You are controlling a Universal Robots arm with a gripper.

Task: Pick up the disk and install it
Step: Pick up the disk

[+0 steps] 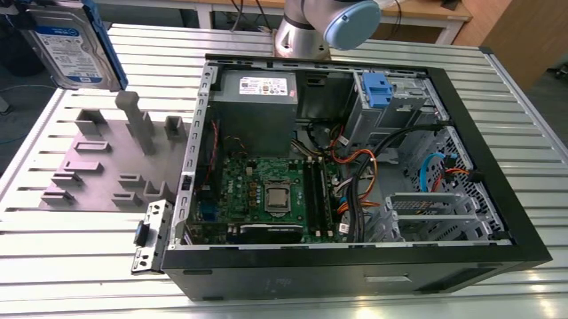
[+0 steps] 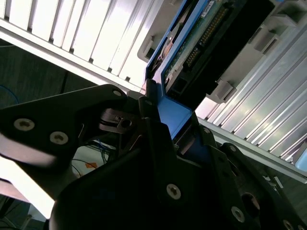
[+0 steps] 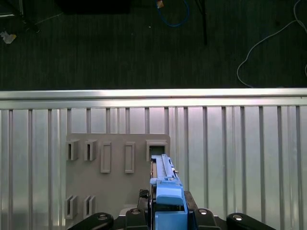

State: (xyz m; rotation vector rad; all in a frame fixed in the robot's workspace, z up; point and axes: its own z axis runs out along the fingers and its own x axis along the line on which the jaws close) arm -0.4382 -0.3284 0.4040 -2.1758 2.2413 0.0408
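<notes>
Disk: flat silver hard drive in blue bracket (image 1: 71, 46), aloft over grey slotted plate (image 1: 106, 166)
Pincer: black metal pincer (image 3: 168, 212) gripping that bracket

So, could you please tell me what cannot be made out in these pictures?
- Exterior view: the disk is cut off by the top edge, upper end unseen.
- First wrist view: the disk is edge-on; the gripper covers its near end.
- Second wrist view: the disk's label faces away.
- Exterior view: the inside of the drive cage in the computer case is hidden by its own walls and cables.
</notes>
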